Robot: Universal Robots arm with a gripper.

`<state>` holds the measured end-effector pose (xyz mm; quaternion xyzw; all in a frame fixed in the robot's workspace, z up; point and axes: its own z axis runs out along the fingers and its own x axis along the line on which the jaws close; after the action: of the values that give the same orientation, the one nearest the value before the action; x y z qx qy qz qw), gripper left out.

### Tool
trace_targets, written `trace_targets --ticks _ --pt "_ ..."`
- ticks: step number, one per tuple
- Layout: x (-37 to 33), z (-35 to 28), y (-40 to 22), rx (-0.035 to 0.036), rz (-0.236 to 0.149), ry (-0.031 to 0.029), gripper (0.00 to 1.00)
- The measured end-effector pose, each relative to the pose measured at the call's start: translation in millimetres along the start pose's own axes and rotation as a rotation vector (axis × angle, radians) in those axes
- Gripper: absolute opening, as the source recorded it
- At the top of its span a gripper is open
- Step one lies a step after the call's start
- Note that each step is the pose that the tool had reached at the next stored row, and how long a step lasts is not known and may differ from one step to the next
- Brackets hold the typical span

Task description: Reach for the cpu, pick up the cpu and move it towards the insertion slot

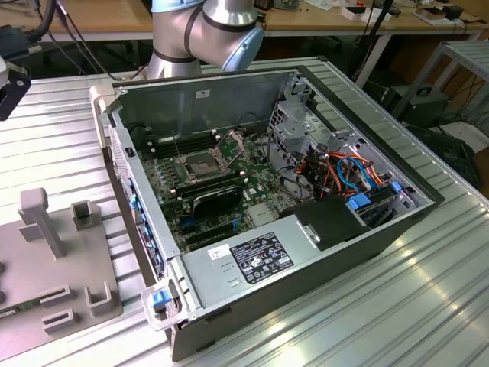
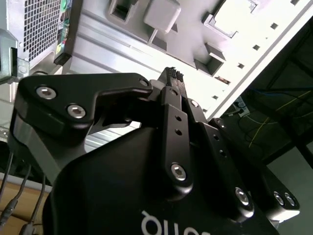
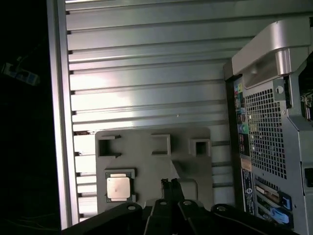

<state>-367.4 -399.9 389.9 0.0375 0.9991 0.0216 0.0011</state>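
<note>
In the first wrist view the cpu point(image 3: 118, 187) is a small pale silvery square lying flat in a square holder on a grey fixture plate point(image 3: 146, 161). My gripper point(image 3: 170, 183) hangs above that plate, a short way to the side of the cpu and not touching it. Its two black fingertips are pressed together with nothing between them. The second wrist view has the same gripper point(image 2: 171, 73) shut, with the plate beyond it. In the exterior view the insertion slot point(image 1: 200, 165) lies on the green board inside the open computer case point(image 1: 229, 88), its metal load plate point(image 1: 229, 143) hinged up.
The fixture plate point(image 1: 69, 252) has raised posts and pockets and lies on the ribbed aluminium table point(image 1: 367, 306) at the exterior view's left of the case. The case's perforated rear wall point(image 3: 266, 127) stands close beside the plate. A black ribbed card point(image 1: 218, 200) and cable bundles point(image 1: 344, 172) sit inside the case.
</note>
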Motion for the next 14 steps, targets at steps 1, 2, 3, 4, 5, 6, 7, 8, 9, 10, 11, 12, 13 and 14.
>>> trace_targets --ticks 1,2,3,4,5,6,7,8,9,10,11,12,13,14 --pt "3.5 0.1 -0.6 0.0 0.0 0.0001 0.11" --pt "7.0 0.2 -1.1 0.0 0.0 0.0001 0.11" --pt "12.1 0.5 -1.8 0.0001 0.0 0.0002 0.11" --pt "15.8 0.9 -2.4 -0.0001 -0.001 0.0001 0.11" --pt "23.1 1.8 -3.9 -0.0001 -0.001 0.0001 0.11" --pt "27.9 2.4 -5.0 -0.0001 -0.001 0.0 0.11" --pt "31.0 2.8 -5.8 -0.0001 -0.001 0.0001 0.11" --pt "35.6 3.3 -6.9 -0.0001 -0.001 0.0001 0.11" --pt "38.5 3.7 -7.6 0.0 -0.001 0.0001 0.11" --pt "41.5 4.1 -8.2 0.0 -0.001 0.0003 0.11" --pt "46.4 4.9 -9.2 -0.0001 -0.002 0.0002 0.11" --pt "49.4 5.3 -9.7 0.0 -0.002 0.0003 0.11" --pt "52.7 5.7 -10.3 0.0001 -0.002 0.0005 0.11" --pt "56.1 6.2 -11.0 0.0 -0.002 0.0006 0.11"
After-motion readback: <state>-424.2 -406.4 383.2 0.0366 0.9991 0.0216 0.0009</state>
